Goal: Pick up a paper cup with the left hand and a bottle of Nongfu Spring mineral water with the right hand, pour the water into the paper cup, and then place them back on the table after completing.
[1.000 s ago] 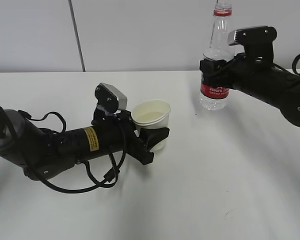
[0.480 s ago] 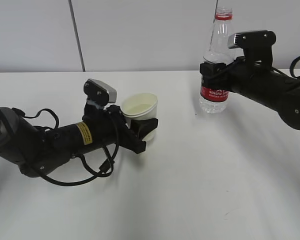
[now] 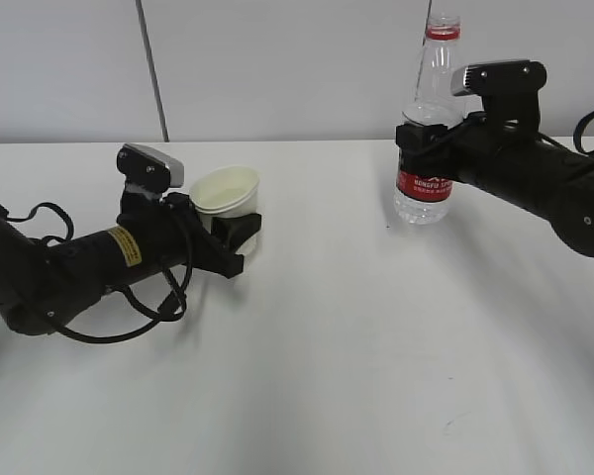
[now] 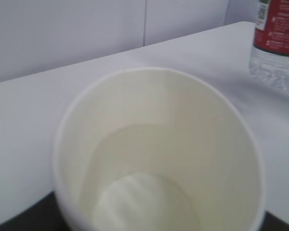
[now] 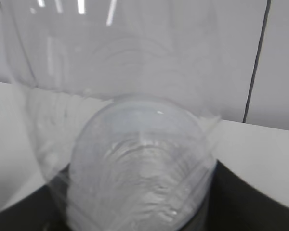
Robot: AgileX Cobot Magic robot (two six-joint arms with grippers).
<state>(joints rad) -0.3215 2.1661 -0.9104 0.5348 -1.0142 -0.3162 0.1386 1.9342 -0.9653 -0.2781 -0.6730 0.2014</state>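
Note:
A white paper cup [image 3: 224,191] sits in my left gripper [image 3: 240,236], which is shut on its lower half, low over the white table [image 3: 337,336]. The cup leans slightly. It fills the left wrist view [image 4: 183,120], with clear water [image 4: 144,202] pooled at its bottom. My right gripper [image 3: 423,139] is shut on the upright clear bottle [image 3: 431,99] just above its red label [image 3: 423,184]. The bottle's base is at the table surface; I cannot tell whether it touches. In the right wrist view the bottle [image 5: 135,154] hides most of the fingers [image 5: 253,202].
A grey wall with a dark vertical seam [image 3: 151,69] runs behind the table's back edge. The bottle's red label and ribbed base [image 4: 277,43] show at the top right of the left wrist view, to the right of the cup.
My left arm has drawn back to the left with the cup. My right gripper sank a little with the bottle, then held still.

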